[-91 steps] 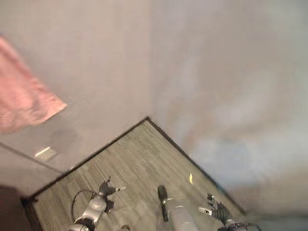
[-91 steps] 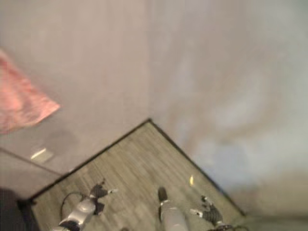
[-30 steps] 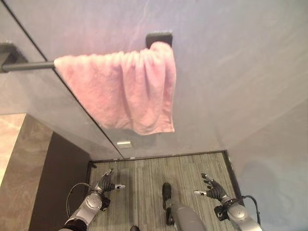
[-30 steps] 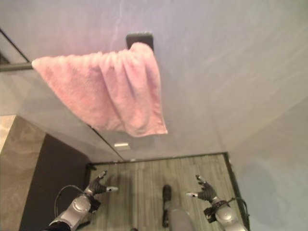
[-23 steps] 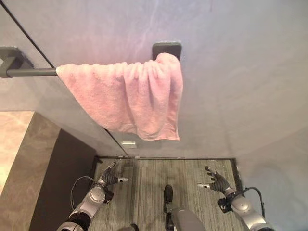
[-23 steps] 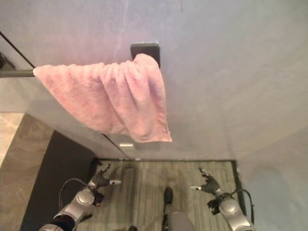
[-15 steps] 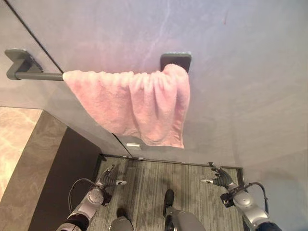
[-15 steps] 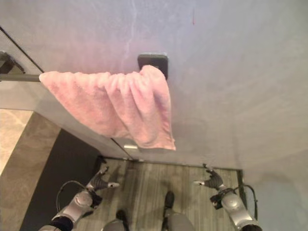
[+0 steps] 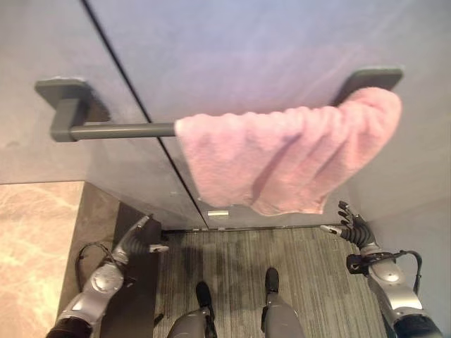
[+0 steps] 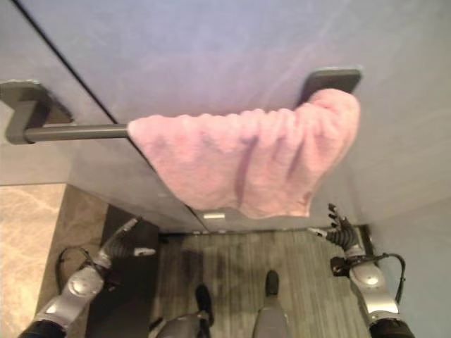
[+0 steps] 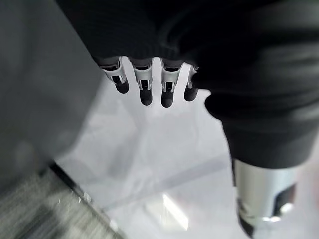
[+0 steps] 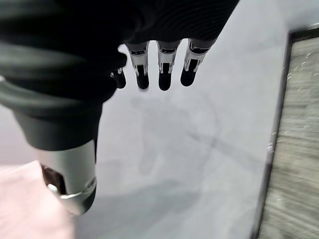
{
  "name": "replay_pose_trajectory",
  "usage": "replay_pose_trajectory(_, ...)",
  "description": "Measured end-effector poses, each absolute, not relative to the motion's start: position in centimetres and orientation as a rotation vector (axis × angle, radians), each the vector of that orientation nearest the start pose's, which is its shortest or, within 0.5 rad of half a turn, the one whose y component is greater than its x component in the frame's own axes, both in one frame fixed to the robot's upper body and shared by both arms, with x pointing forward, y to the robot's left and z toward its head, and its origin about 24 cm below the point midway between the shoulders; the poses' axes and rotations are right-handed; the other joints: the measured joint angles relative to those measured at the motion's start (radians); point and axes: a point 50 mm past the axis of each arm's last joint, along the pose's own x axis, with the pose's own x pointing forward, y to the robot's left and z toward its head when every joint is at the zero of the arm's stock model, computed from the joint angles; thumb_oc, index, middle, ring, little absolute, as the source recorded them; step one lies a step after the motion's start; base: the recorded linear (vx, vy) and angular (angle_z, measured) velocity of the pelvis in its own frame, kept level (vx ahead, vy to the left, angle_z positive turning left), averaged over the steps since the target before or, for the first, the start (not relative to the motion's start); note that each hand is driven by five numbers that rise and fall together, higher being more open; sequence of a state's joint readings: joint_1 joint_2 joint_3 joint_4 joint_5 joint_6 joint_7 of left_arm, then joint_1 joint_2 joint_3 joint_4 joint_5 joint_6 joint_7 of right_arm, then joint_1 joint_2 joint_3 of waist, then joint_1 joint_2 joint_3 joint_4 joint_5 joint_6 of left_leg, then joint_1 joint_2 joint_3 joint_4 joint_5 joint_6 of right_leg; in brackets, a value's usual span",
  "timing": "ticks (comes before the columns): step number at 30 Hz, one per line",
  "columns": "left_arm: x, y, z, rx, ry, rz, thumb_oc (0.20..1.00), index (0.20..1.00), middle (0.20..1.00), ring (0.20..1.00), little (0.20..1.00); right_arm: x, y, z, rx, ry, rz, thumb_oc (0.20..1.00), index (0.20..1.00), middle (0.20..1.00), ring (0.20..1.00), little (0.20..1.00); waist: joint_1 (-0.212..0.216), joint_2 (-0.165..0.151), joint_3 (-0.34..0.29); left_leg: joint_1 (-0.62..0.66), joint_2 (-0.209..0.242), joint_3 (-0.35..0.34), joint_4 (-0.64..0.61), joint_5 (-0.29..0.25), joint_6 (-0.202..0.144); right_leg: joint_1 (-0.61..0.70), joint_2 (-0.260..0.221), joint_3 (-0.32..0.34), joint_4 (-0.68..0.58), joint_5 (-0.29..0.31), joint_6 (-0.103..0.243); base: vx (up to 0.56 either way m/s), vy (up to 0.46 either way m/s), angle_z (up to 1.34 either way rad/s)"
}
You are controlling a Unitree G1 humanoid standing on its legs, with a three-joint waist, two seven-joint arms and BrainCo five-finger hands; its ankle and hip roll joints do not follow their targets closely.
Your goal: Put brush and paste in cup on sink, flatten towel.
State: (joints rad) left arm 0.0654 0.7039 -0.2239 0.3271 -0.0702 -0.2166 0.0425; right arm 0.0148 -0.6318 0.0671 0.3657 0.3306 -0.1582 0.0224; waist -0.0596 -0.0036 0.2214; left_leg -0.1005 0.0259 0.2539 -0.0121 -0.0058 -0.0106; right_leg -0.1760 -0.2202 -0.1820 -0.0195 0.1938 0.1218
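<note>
1. The pink terry towel [image 9: 282, 158] hangs bunched at the right end of the dark grey metal wall rail [image 9: 120, 130], leaving the rail's left part bare.
2. My left hand [image 9: 134, 241] hangs low, well below the rail, fingers relaxed, holding nothing.
3. My right hand [image 9: 352, 229] is just below the towel's lower right corner, fingers spread, empty.

You are looking at a bathroom. A pink towel [image 9: 282, 158] hangs bunched on a grey towel bar [image 9: 116, 130] fixed by grey brackets to a smooth pale wall [image 9: 232, 42]. Below it runs a wood-look plank floor [image 9: 317, 274], and a marble-patterned surface [image 9: 32, 239] shows at your left.
</note>
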Motion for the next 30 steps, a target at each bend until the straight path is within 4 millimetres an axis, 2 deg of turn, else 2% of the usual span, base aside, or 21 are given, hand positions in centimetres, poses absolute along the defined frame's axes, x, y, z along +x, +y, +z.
replay_pose_trajectory(1, 21.2, 26.9, 1.2, 0.653, 0.205, -0.185, 1.000, 1.000, 1.000, 1.000, 1.000, 23.3, -29.5, 2.3, -0.287, 0.190, -0.044, 1.000, 1.000, 1.000, 1.000, 1.000, 0.020, -0.011, -0.006, 0.028, 0.008, 0.009, -0.022, 0.001, 0.003, 0.000, 0.013, -0.010, 0.031, -0.022, 0.023, 0.00, 0.036, -0.23)
replay_pose_trajectory(2, 20.7, 27.0, 1.7, 0.651, 0.194, -0.214, 1.000, 1.000, 1.000, 1.000, 1.000, 23.0, -29.6, 2.3, -0.263, 0.191, -0.029, 1.000, 1.000, 1.000, 1.000, 1.000, 0.031, -0.024, -0.013, 0.039, 0.017, 0.015, -0.031, -0.001, 0.003, -0.005, 0.019, -0.050, 0.063, -0.057, 0.039, 0.01, 0.015, -0.34)
replay_pose_trajectory(3, 20.4, 27.2, 2.4, 0.655, 0.181, -0.231, 1.000, 1.000, 1.000, 1.000, 1.000, 22.7, -29.8, 2.4, -0.252, 0.188, -0.016, 1.000, 1.000, 1.000, 1.000, 1.000, 0.048, -0.033, -0.019, 0.045, 0.017, 0.024, -0.033, -0.003, -0.003, -0.010, 0.021, -0.067, 0.072, -0.082, 0.029, 0.02, -0.054, -0.24)
replay_pose_trajectory(4, 19.7, 27.7, 3.0, 0.672, 0.193, -0.265, 1.000, 1.000, 1.000, 1.000, 1.000, 22.5, -29.9, 2.8, -0.228, 0.184, 0.008, 1.000, 1.000, 1.000, 1.000, 1.000, 0.051, -0.064, -0.034, 0.043, 0.014, 0.025, -0.025, -0.008, -0.012, 0.010, 0.017, -0.075, 0.035, -0.088, 0.022, 0.03, -0.046, -0.09)
replay_pose_trajectory(5, 19.5, 27.9, 3.9, 0.699, 0.189, -0.301, 1.000, 1.000, 1.000, 1.000, 1.000, 22.3, -30.3, 3.2, -0.222, 0.181, 0.023, 1.000, 1.000, 1.000, 1.000, 1.000, 0.047, -0.070, -0.036, 0.043, 0.013, 0.015, -0.023, -0.009, -0.015, 0.033, 0.028, -0.073, 0.002, -0.089, 0.020, 0.04, -0.058, 0.13)
replay_pose_trajectory(6, 19.3, 28.2, 4.8, 0.722, 0.176, -0.317, 1.000, 1.000, 1.000, 1.000, 1.000, 22.1, -30.7, 3.7, -0.215, 0.173, 0.032, 1.000, 1.000, 1.000, 1.000, 1.000, 0.044, -0.068, -0.035, 0.044, 0.017, 0.005, -0.023, -0.009, -0.017, 0.049, 0.037, -0.071, -0.017, -0.087, 0.017, 0.04, -0.071, 0.21)
replay_pose_trajectory(8, 19.0, 29.8, 7.9, 0.757, 0.145, -0.315, 1.000, 1.000, 1.000, 1.000, 1.000, 22.4, -31.3, 5.9, -0.241, 0.153, 0.118, 1.000, 1.000, 1.000, 1.000, 1.000, 0.066, -0.056, -0.037, 0.070, 0.038, 0.011, -0.025, -0.010, -0.033, 0.097, 0.063, -0.074, -0.068, -0.072, -0.001, 0.04, -0.093, -0.01)
replay_pose_trajectory(9, 19.1, 29.9, 8.5, 0.753, 0.134, -0.320, 1.000, 1.000, 1.000, 1.000, 1.000, 22.5, -31.6, 6.3, -0.268, 0.159, 0.134, 1.000, 1.000, 1.000, 1.000, 1.000, 0.072, -0.050, -0.038, 0.080, 0.043, 0.009, -0.026, -0.010, -0.037, 0.107, 0.069, -0.075, -0.068, -0.072, -0.001, 0.01, -0.085, -0.06)
replay_pose_trajectory(11, 19.7, 29.4, 10.0, 0.682, 0.066, -0.341, 1.000, 1.000, 1.000, 1.000, 1.000, 22.8, -32.1, 7.3, -0.311, 0.165, 0.166, 1.000, 1.000, 1.000, 1.000, 1.000, 0.078, -0.030, -0.055, 0.088, 0.057, 0.000, -0.026, -0.009, -0.047, 0.121, 0.084, -0.077, -0.068, -0.075, -0.003, -0.01, -0.058, 0.11)
replay_pose_trajectory(13, 20.2, 28.7, 10.5, 0.662, 0.030, -0.365, 1.000, 1.000, 1.000, 1.000, 1.000, 23.4, -31.7, 7.8, -0.325, 0.155, 0.202, 1.000, 1.000, 1.000, 1.000, 1.000, 0.078, -0.026, -0.057, 0.087, 0.064, -0.002, -0.026, -0.005, -0.054, 0.122, 0.089, -0.078, -0.068, -0.081, -0.009, -0.03, -0.073, 0.06)
replay_pose_trajectory(16, 21.4, 26.6, 10.6, 0.609, -0.015, -0.453, 1.000, 1.000, 1.000, 1.000, 1.000, 24.2, -29.6, 8.1, -0.330, 0.136, 0.294, 1.000, 1.000, 1.000, 1.000, 1.000, 0.070, -0.021, -0.068, 0.080, 0.071, -0.030, -0.029, 0.008, -0.071, 0.127, 0.099, -0.101, -0.069, -0.087, -0.012, -0.03, -0.077, 0.16)
replay_pose_trajectory(20, 23.2, 23.9, 10.0, 0.543, -0.068, -0.515, 1.000, 1.000, 1.000, 1.000, 1.000, 25.9, -26.9, 8.5, -0.345, 0.104, 0.399, 1.000, 1.000, 1.000, 1.000, 1.000, 0.071, -0.017, -0.076, 0.079, 0.080, -0.035, -0.031, 0.020, -0.079, 0.128, 0.103, -0.104, -0.069, -0.086, -0.018, -0.01, -0.030, 0.05)
replay_pose_trajectory(22, 24.3, 21.8, 9.9, 0.473, -0.124, -0.541, 1.000, 1.000, 1.000, 1.000, 1.000, 27.6, -23.5, 8.4, -0.304, 0.062, 0.488, 1.000, 1.000, 1.000, 1.000, 1.000, 0.068, -0.014, -0.083, 0.081, 0.087, -0.036, -0.040, 0.029, -0.083, 0.124, 0.110, -0.103, -0.069, -0.083, -0.031, 0.00, -0.013, -0.02)
replay_pose_trajectory(24, 25.1, 20.6, 9.6, 0.424, -0.147, -0.529, 1.000, 1.000, 1.000, 1.000, 1.000, 29.0, -20.8, 8.2, -0.300, 0.059, 0.547, 1.000, 1.000, 1.000, 1.000, 1.000, 0.061, -0.010, -0.103, 0.082, 0.089, -0.026, -0.045, 0.032, -0.083, 0.120, 0.114, -0.098, -0.069, -0.081, -0.034, 0.03, -0.006, -0.09)
replay_pose_trajectory(25, 25.7, 18.8, 9.4, 0.372, -0.175, -0.557, 1.000, 1.000, 1.000, 1.000, 1.000, 29.6, -17.9, 8.3, -0.251, 0.016, 0.617, 1.000, 1.000, 1.000, 1.000, 1.000, 0.062, -0.004, -0.121, 0.080, 0.090, -0.023, -0.050, 0.035, -0.084, 0.112, 0.116, -0.090, -0.069, -0.078, -0.038, 0.03, -0.002, -0.12)
replay_pose_trajectory(26, 25.7, 18.5, 9.5, 0.364, -0.183, -0.564, 1.000, 1.000, 1.000, 1.000, 1.000, 29.6, -17.2, 8.5, -0.236, -0.001, 0.634, 1.000, 1.000, 1.000, 1.000, 1.000, 0.062, -0.001, -0.123, 0.081, 0.090, -0.023, -0.055, 0.038, -0.084, 0.110, 0.116, -0.090, -0.069, -0.078, -0.039, 0.04, -0.003, -0.08)
replay_pose_trajectory(27, 25.8, 18.3, 9.3, 0.355, -0.185, -0.557, 1.000, 1.000, 1.000, 1.000, 1.000, 29.8, -16.3, 8.5, -0.206, -0.015, 0.646, 0.200, 0.200, 0.200, 0.200, 0.200, 0.060, 0.003, -0.126, 0.085, 0.089, -0.022, -0.064, 0.047, -0.084, 0.110, 0.119, -0.090, -0.069, -0.073, -0.041, 0.00, 0.000, 0.00)
replay_pose_trajectory(28, 25.8, 18.1, 9.1, 0.339, -0.181, -0.544, 0.837, 0.837, 0.837, 0.837, 0.837, 29.8, -15.7, 8.3, -0.188, -0.014, 0.648, 0.200, 0.200, 0.200, 0.200, 0.200, 0.059, 0.004, -0.129, 0.085, 0.089, -0.023, -0.064, 0.047, -0.084, 0.110, 0.119, -0.090, -0.069, -0.073, -0.041, 0.00, 0.000, 0.00)
replay_pose_trajectory(29, 25.9, 17.8, 8.8, 0.324, -0.171, -0.541, 0.200, 0.200, 0.200, 0.200, 0.200, 29.8, -15.2, 8.1, -0.174, -0.012, 0.647, 0.200, 0.200, 0.200, 0.200, 0.200, 0.057, 0.004, -0.131, 0.086, 0.089, -0.022, -0.064, 0.047, -0.084, 0.110, 0.121, -0.090, -0.068, -0.073, -0.041, 0.00, 0.000, 0.00)
replay_pose_trajectory(30, 25.9, 17.5, 8.5, 0.319, -0.162, -0.548, 0.200, 0.200, 0.200, 0.200, 0.200, 29.7, -15.1, 8.0, -0.175, -0.009, 0.648, 0.200, 0.200, 0.200, 0.200, 0.200, 0.057, 0.004, -0.131, 0.086, 0.089, -0.022, -0.065, 0.047, -0.084, 0.110, 0.121, -0.090, -0.069, -0.073, -0.041, 0.03, 0.006, 0.00)
